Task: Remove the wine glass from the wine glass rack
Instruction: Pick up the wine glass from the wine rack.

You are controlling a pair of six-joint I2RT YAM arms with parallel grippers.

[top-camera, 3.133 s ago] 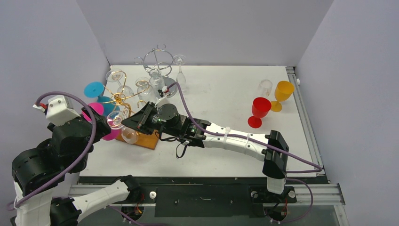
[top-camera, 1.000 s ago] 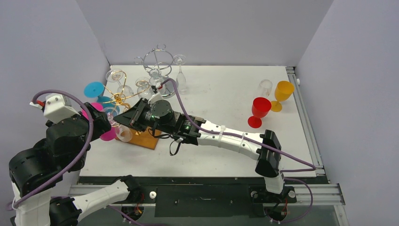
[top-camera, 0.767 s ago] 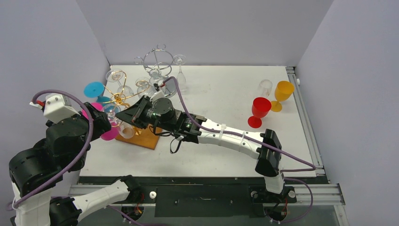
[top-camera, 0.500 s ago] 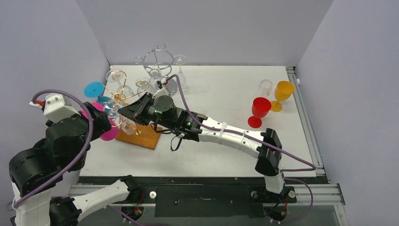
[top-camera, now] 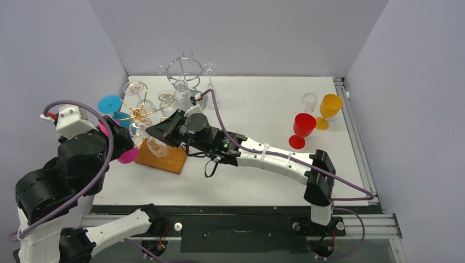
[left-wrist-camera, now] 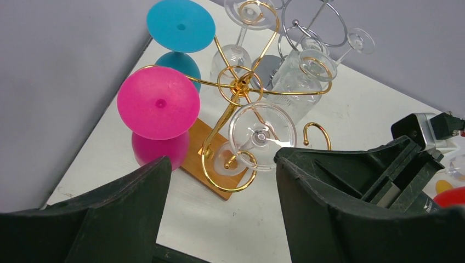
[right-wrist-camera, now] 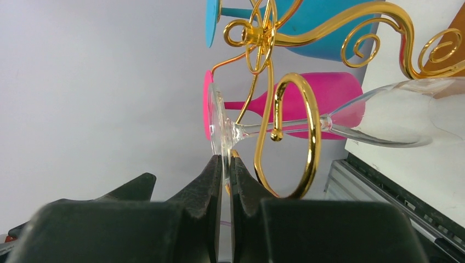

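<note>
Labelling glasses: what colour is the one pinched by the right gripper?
Clear wine glass; right wrist view shows best.

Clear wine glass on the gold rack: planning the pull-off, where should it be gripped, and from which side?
Pinch the glass's flat foot at its rim, edge-on, from the rack's outer side. The stem sits in a gold hook and the bowl is wide; the right gripper grips there.

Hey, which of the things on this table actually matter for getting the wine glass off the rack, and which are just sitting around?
In the job: clear wine glass; gold rack holding it; right gripper, jaws shut on the glass's foot.

Just lying about: pink glass; blue glass; silver rack; red goblet; orange goblet.
</note>
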